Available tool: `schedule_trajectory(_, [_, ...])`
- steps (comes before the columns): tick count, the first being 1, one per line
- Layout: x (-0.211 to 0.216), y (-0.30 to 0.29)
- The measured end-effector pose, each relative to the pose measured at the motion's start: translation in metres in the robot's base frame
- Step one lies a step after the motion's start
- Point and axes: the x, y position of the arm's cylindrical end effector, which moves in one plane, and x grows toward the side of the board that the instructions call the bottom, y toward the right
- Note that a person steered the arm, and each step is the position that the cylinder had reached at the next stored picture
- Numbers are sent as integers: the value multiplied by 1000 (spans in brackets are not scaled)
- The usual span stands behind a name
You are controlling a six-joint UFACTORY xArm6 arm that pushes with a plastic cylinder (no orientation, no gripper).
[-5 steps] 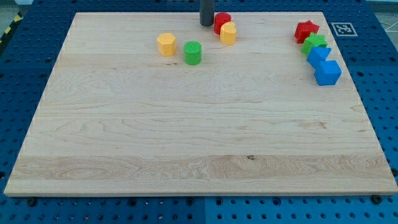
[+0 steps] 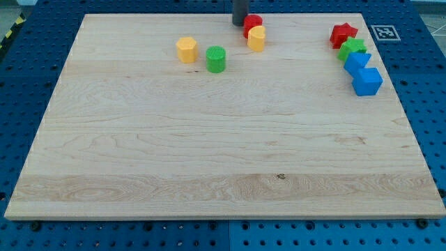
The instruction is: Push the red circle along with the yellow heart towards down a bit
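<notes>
My tip [image 2: 240, 24], a bare rod with nothing to open or pinch, sits near the board's [image 2: 139, 174] 12 o'clock edge, touching the red circle [image 2: 252, 22] at its 10 o'clock, the yellow heart [image 2: 256, 39] against the circle's 6 o'clock, presumably lined up to shove both downward.

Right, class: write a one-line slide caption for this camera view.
My tip sits at the board's top edge, just left of the red circle, with the yellow heart directly below it.
</notes>
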Motion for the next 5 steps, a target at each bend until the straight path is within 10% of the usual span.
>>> schedule_trajectory(5, [23, 14])
